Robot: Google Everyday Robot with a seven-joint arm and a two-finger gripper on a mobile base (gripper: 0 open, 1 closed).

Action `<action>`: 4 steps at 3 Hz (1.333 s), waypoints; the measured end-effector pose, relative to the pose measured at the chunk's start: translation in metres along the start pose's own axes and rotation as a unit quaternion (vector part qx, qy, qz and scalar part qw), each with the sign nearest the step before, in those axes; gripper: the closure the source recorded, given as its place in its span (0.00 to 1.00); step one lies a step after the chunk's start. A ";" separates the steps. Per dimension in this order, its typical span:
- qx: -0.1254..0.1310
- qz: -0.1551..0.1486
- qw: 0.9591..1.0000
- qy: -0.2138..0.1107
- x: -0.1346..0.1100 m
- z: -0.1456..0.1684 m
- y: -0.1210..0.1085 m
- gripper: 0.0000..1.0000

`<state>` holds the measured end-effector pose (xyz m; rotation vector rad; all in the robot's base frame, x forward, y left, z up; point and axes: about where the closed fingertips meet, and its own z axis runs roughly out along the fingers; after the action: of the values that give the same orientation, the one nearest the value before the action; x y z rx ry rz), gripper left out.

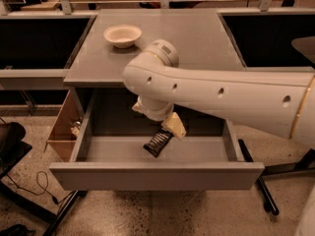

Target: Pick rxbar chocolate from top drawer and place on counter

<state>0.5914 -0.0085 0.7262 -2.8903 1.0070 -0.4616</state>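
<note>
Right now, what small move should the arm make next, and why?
Probably lower the gripper slowly: it is open over the upper end of the rxbar chocolate, which lies tilted inside the open top drawer, lower than the counter.

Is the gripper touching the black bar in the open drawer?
Cannot tell. In the camera view, the gripper, low inside the top drawer, overlaps the upper end of the rxbar chocolate; no gap shows, but it could hang above it.
</note>
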 end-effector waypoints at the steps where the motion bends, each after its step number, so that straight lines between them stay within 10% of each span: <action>1: -0.005 0.027 1.000 0.015 -0.001 0.027 0.003 0.00; 4: -0.048 0.037 0.996 -0.062 -0.033 0.114 -0.005 0.12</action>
<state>0.6034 0.0100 0.6096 -2.9088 1.1410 -0.2322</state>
